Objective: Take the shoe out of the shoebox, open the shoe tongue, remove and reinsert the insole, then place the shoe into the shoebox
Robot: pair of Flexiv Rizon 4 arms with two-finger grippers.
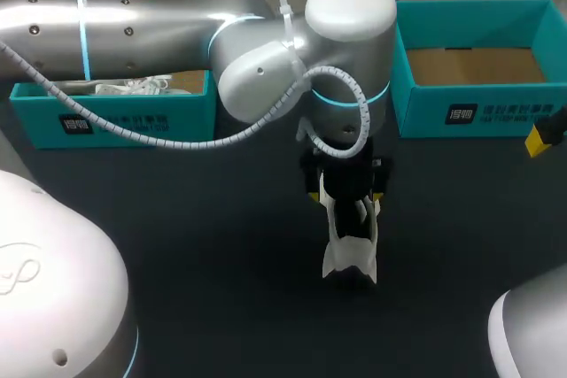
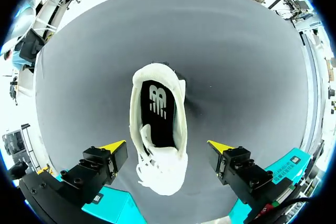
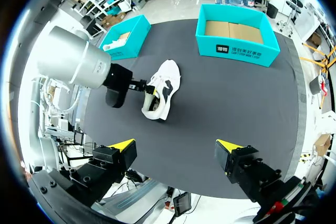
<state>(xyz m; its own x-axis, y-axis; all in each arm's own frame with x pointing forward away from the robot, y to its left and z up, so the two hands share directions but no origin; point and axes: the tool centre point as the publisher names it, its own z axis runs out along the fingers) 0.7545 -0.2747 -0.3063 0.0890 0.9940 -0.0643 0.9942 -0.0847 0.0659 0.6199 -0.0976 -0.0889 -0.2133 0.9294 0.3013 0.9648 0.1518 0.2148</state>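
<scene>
Right now my left gripper hangs directly over the shoe, with its fingers spread wide. One yellow tip stands on each side of the white upper, and as far as I can see neither touches it. The shoe sits on the dark table with its opening facing up at the wrist. The lace end lies between the fingers and the heel is ahead of them. The black insole is seated inside the shoe.

My main worry is the soft upper. If I close from this spread, the fingers could squash the collar flat or trap the insole against the side wall, and it would then drag instead of lifting out cleanly. The shoe is light and nothing braces it, so a tip that lands first on one side could push it across the cloth or tip it over. The laces could also snag a fingertip as I go for the tongue.

My right gripper is well away from the shoe, with its fingers apart and nothing between them, so it offers no bracing. Beyond the shoe from the right gripper is the teal shoebox, which shows only its cardboard floor. A second teal box with white contents sits under my left arm's reach. That arm hides much of the shoe from the head camera.
</scene>
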